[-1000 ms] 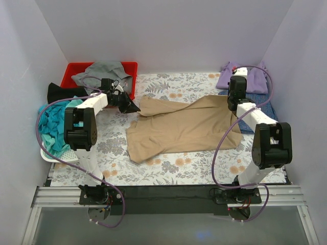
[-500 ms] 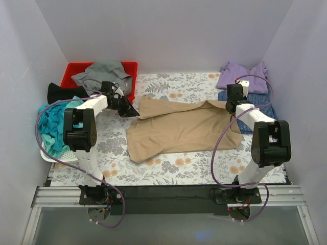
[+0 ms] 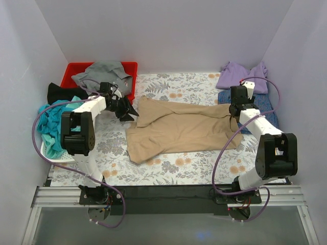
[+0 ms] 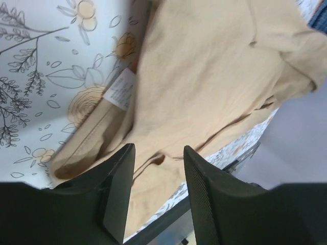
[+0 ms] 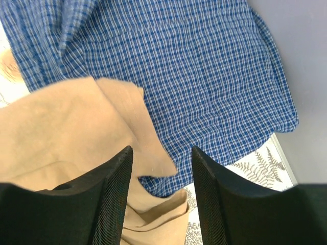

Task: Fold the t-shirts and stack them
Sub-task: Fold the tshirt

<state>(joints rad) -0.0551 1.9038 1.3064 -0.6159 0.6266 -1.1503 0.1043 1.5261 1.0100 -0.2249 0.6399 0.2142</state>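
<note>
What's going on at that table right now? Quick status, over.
Left gripper and right gripper: jaws open, nothing held. Tan t-shirt lies partly folded, mid-table. Its right corner overlaps the blue-checked shirt.

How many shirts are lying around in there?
6: tan shirt mid-table, lavender shirt far right, blue-checked shirt just nearer, grey shirt in red bin, black shirt beside bin, teal shirt in white basket. More may be hidden.

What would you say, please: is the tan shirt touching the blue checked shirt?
Touching. The right wrist view shows a corner of the tan shirt lying directly over the blue checked shirt.
</note>
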